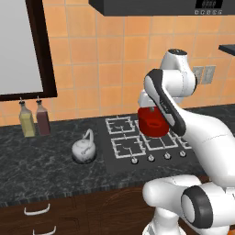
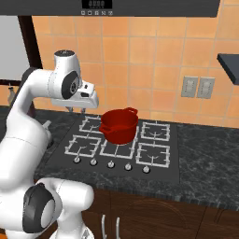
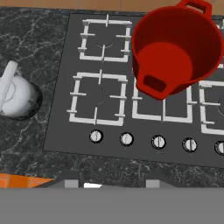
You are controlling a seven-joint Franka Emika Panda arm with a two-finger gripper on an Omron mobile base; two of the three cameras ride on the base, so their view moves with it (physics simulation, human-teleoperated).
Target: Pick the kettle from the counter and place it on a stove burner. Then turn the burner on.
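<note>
The kettle [image 1: 84,149] sits on the surface [image 1: 41,160] left of the cooktop [image 3: 144,109], untouched. Whether the fingers are apart or together I cannot tell. Its thin loop handle could slip. The red pot [image 3: 177,48] crowds the middle; the near-left burner [image 3: 98,98] is free. Two bottles [image 1: 35,118] stand behind.

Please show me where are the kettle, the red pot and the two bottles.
kettle [image 1: 84,150]: left base view, on its round body.
red pot [image 2: 119,126]: right base view, on its front wall.
bottles [image 1: 27,120]: left base view, on the yellowish bottle's body.

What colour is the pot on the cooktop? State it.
Red, inside and out; the pot shows best in the hand view.
</note>
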